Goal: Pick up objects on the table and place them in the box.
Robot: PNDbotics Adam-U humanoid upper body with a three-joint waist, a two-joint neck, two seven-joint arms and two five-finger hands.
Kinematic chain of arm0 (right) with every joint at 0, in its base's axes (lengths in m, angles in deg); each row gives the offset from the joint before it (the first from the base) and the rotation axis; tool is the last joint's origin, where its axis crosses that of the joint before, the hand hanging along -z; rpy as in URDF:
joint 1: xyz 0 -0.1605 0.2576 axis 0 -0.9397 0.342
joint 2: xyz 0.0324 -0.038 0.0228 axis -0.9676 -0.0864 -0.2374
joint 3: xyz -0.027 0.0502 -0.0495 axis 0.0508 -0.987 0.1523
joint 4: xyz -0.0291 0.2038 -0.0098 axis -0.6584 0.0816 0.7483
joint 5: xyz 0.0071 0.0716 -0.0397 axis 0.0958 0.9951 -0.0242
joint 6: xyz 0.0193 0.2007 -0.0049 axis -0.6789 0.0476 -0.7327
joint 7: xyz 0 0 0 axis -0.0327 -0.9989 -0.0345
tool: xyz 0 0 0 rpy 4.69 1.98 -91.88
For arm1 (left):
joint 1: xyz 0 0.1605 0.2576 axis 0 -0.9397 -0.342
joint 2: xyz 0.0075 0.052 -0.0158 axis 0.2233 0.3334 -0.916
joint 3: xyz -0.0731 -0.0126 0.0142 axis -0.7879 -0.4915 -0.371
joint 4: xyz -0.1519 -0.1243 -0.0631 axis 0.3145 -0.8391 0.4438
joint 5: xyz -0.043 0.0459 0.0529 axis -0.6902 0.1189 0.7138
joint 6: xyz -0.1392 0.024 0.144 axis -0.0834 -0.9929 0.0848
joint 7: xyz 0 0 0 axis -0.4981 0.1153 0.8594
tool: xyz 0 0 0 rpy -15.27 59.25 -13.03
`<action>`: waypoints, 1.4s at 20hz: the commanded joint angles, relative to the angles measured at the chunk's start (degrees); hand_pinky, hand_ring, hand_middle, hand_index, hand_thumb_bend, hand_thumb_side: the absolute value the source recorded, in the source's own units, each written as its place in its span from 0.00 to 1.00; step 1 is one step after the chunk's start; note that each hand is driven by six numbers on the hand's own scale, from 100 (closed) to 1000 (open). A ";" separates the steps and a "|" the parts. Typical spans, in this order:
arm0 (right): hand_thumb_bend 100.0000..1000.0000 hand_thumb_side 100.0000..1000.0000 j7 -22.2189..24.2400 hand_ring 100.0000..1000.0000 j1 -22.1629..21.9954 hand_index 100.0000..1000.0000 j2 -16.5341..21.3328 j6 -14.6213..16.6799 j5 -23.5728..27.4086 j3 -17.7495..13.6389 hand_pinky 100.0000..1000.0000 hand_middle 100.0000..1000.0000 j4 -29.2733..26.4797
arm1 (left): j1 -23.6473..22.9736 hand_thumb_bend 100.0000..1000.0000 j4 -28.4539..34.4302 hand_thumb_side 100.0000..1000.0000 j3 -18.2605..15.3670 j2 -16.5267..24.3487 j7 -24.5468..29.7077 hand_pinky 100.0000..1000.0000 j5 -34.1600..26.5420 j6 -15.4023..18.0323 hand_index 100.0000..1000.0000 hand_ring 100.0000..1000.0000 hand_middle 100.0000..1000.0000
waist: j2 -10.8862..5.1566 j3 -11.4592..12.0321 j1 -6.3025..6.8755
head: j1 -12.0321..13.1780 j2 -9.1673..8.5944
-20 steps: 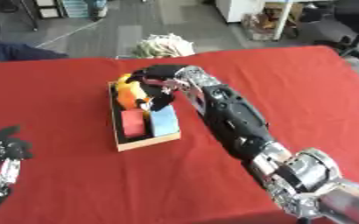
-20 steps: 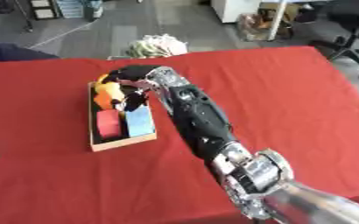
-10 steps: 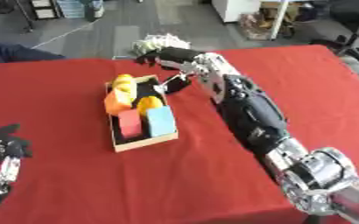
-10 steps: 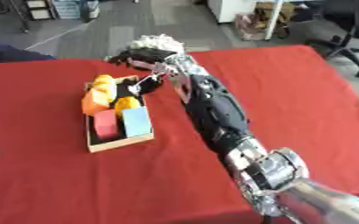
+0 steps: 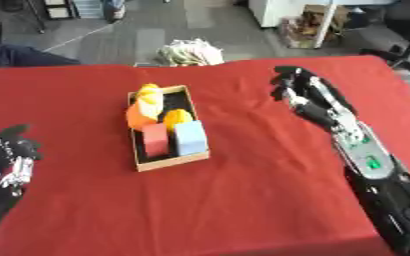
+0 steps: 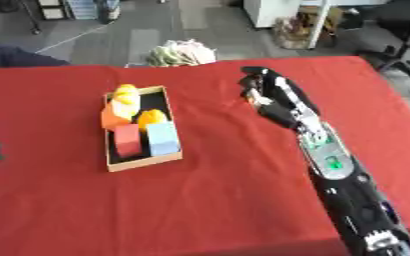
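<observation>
- The box [image 5: 168, 160] is seen left of centre on the red tablecloth [image 5: 243, 200], its long axis running from the upper left toward the lower right of the frame.
- Inside it are held a red block [image 5: 155, 140], a light blue block [image 5: 189, 137], a small yellow-orange piece [image 5: 177, 116], an orange piece and a yellow striped piece at the far end.
- No loose object is made out on the cloth, so the task is judged to be nearly or fully done.
- The right hand [image 5: 302, 95] is found right of centre, well apart from the box; its fingers are relaxed and nothing is held.
- The box lies to the frame's left of that hand, which is nearer to it than the other.
- The left hand [image 5: 5, 160] is shown at the lower left edge, open, fingers up.
- A second ago the right hand was over the box; it has since been drawn back to the right.
</observation>
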 commanded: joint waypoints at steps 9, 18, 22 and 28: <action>0.00 0.48 1.30 0.57 -5.93 0.82 -2.17 -4.50 4.78 -1.48 0.56 0.60 -7.10 | 0.35 0.00 -0.16 0.56 -0.72 -0.52 -1.50 0.72 -0.71 0.40 0.81 0.52 0.52 | -0.41 -0.29 -0.02 | 0.09 0.23; 0.00 0.48 1.06 0.57 -6.25 0.82 -2.53 -4.60 4.31 -1.55 0.56 0.60 -7.55 | 0.50 0.00 0.14 0.55 -0.88 -0.49 -1.91 0.72 -0.67 0.23 0.81 0.52 0.52 | -0.47 -0.36 0.22 | 0.00 0.23; 0.00 0.48 0.96 0.57 -6.30 0.82 -2.48 -4.54 4.00 -1.64 0.56 0.60 -7.52 | 0.48 0.00 0.14 0.55 -0.97 -0.42 -2.09 0.72 -0.60 0.16 0.81 0.52 0.52 | -0.53 -0.37 0.24 | -0.04 0.23; 0.00 0.47 0.73 0.57 -6.18 0.82 -2.44 -4.31 3.77 -1.94 0.56 0.60 -7.83 | 0.45 0.00 0.29 0.54 -1.24 -0.35 -2.56 0.72 -0.63 0.10 0.81 0.52 0.52 | -0.62 -0.40 0.34 | -0.04 0.23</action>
